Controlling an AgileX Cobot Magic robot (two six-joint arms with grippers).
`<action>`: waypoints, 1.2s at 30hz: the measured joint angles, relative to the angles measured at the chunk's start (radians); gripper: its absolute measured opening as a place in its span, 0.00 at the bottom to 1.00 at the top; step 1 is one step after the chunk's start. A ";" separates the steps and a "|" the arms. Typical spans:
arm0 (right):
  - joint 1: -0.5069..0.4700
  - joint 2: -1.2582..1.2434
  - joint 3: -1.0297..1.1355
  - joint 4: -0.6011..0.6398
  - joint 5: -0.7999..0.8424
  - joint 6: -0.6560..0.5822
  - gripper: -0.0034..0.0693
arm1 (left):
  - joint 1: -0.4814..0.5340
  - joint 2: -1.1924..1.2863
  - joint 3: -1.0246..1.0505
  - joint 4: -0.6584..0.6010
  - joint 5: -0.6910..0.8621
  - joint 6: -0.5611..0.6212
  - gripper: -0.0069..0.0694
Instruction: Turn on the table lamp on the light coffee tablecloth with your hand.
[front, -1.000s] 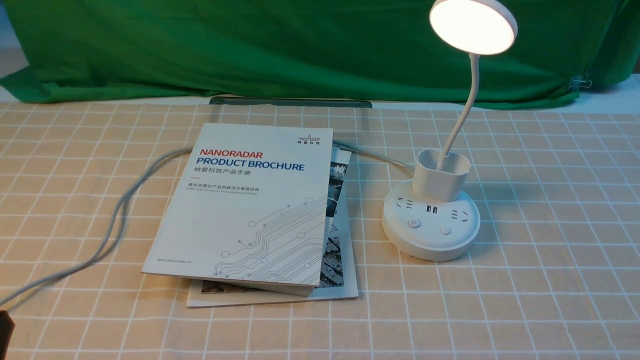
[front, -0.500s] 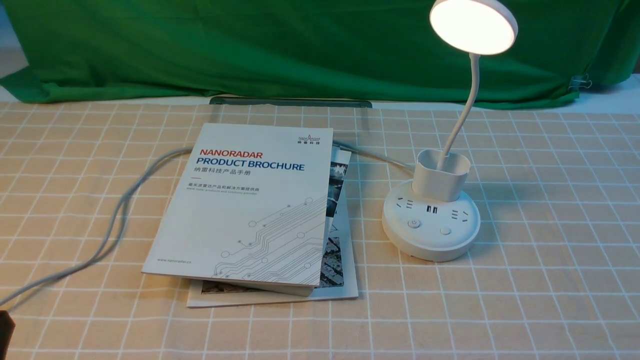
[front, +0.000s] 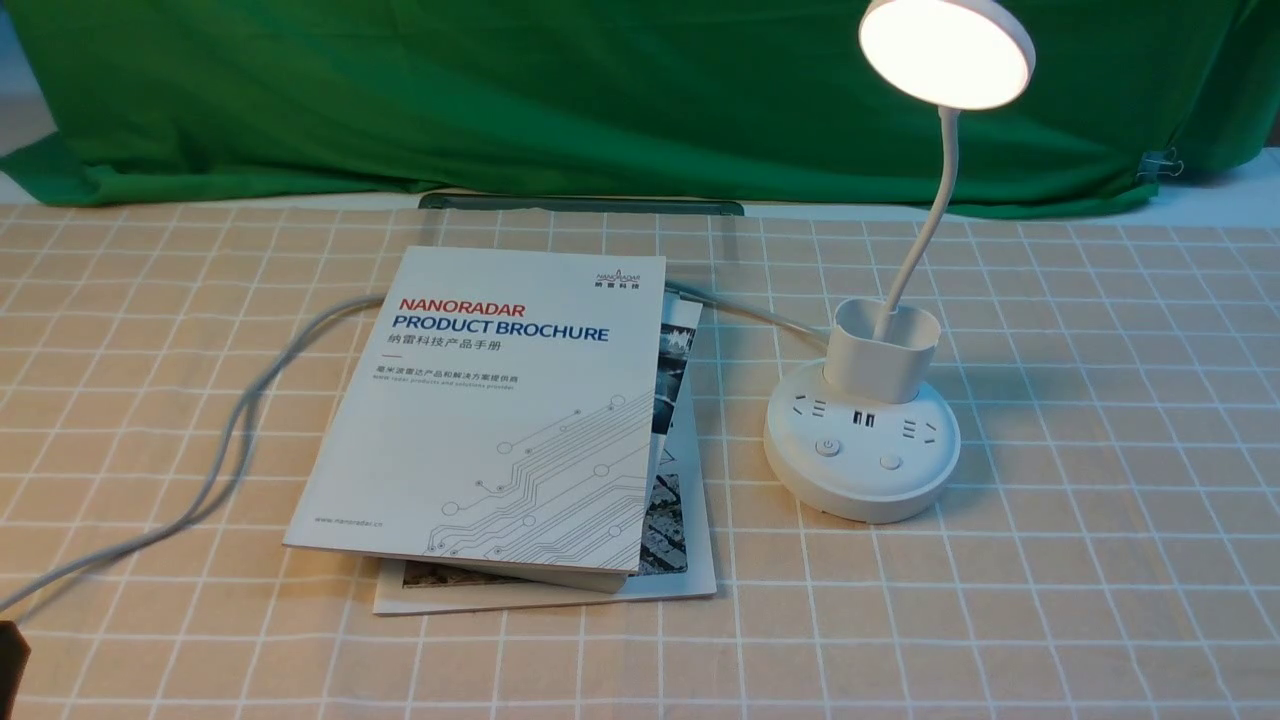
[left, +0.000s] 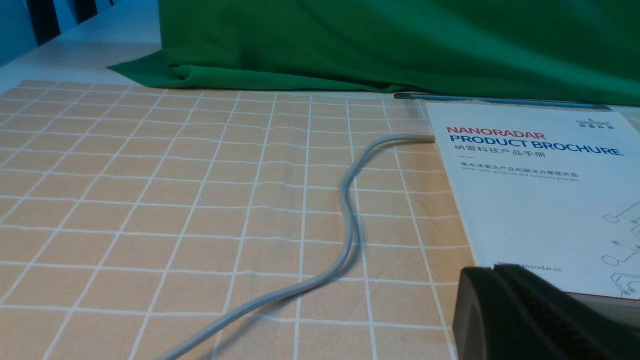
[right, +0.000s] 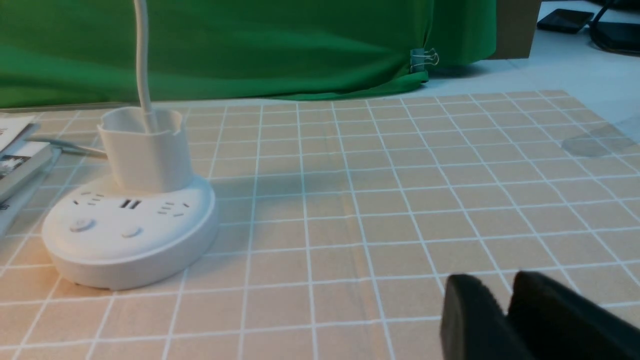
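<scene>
The white table lamp (front: 862, 455) stands on the tan gridded tablecloth (front: 1100, 500), right of centre. Its round disc head (front: 945, 50) glows bright. Two round buttons (front: 827, 447) sit on the front of the base, below the cup holder (front: 882, 350). The lamp's base also shows in the right wrist view (right: 130, 230). My right gripper (right: 500, 285) is part open and empty, low over the cloth, well to the right of the lamp. My left gripper (left: 492, 270) is shut and empty, well to the front left of the brochure. In the front view only a dark sliver of it (front: 10, 650) shows.
A stack of brochures (front: 500, 410) lies left of the lamp, and also shows in the left wrist view (left: 535, 190). The lamp's grey cable (front: 240, 420) runs from under them to the front left. A green backdrop cloth (front: 500, 90) closes the back.
</scene>
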 joint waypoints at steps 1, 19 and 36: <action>0.000 0.000 0.000 0.000 0.000 0.000 0.31 | 0.000 0.000 0.000 0.000 0.000 0.000 0.12; 0.000 -0.001 0.000 0.000 0.000 0.000 0.36 | 0.000 0.000 0.000 0.000 0.000 0.000 0.12; 0.000 -0.002 0.000 0.000 0.000 0.000 0.37 | 0.000 0.000 0.000 0.000 0.000 0.000 0.12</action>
